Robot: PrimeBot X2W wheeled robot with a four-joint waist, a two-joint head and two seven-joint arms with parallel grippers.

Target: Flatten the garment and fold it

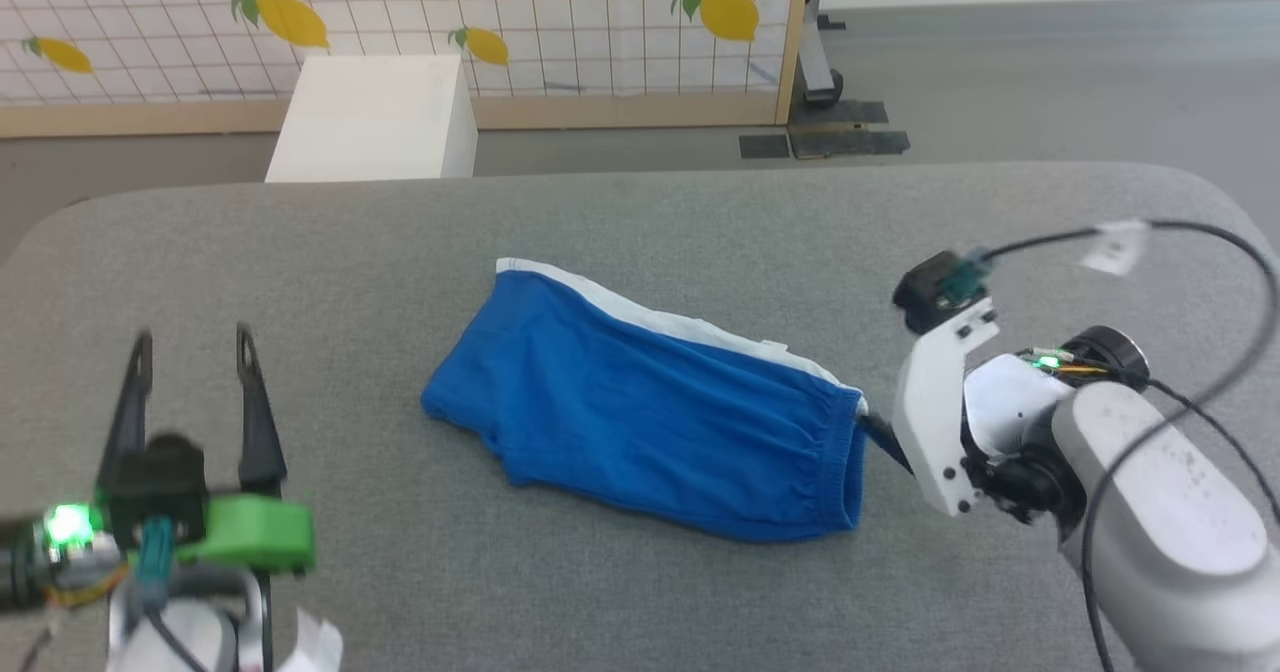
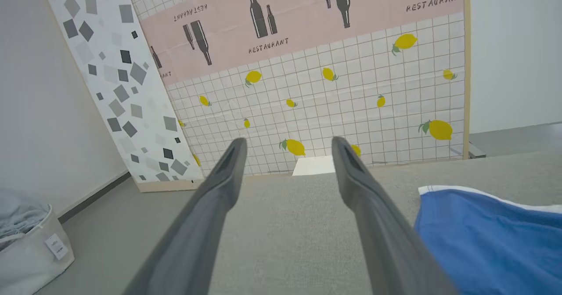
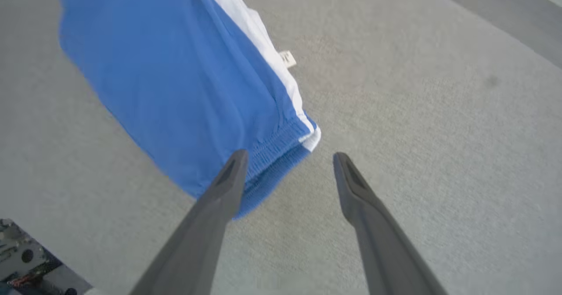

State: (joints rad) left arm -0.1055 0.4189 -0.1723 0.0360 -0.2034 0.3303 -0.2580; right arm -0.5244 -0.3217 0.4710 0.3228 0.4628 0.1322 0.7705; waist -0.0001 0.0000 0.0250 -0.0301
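**STATUS: GARMENT ON PADDED SURFACE, BOTH GRIPPERS OPEN**

**Garment.** The blue shorts (image 1: 650, 412) lie near the centre of the grey fabric-covered table (image 1: 640, 242). They lie mostly flat with light wrinkles. A white trim band (image 1: 640, 317) runs along the far edge. The gathered elastic waistband (image 1: 840, 452) faces the robot's right side. The leg end points toward the robot's left and away from it. A small white label (image 3: 287, 59) projects from the trim edge.

**Right gripper.** In the right wrist view, the right gripper (image 3: 290, 153) has its fingers spread wide, with nothing between them. One fingertip (image 3: 237, 163) overlaps the waistband corner of the shorts (image 3: 175, 80). The other fingertip is over bare table fabric. Whether the first fingertip touches the cloth cannot be determined. In the head view, the white wrist bracket (image 1: 935, 422) stands just beside the waistband.

**Left gripper.** The left gripper (image 1: 193, 336) is at the near left of the table, apart from the shorts. Its fingers are spread and hold nothing. In the left wrist view, the gripper (image 2: 288, 141) points across the bare table, with the shorts (image 2: 491, 238) off to the right of that view.

**Surroundings.** A white box (image 1: 370, 117) stands beyond the table. A lemon-print grid panel (image 1: 600, 12) stands behind it. A pale fabric bin (image 2: 30, 251) sits on the floor.
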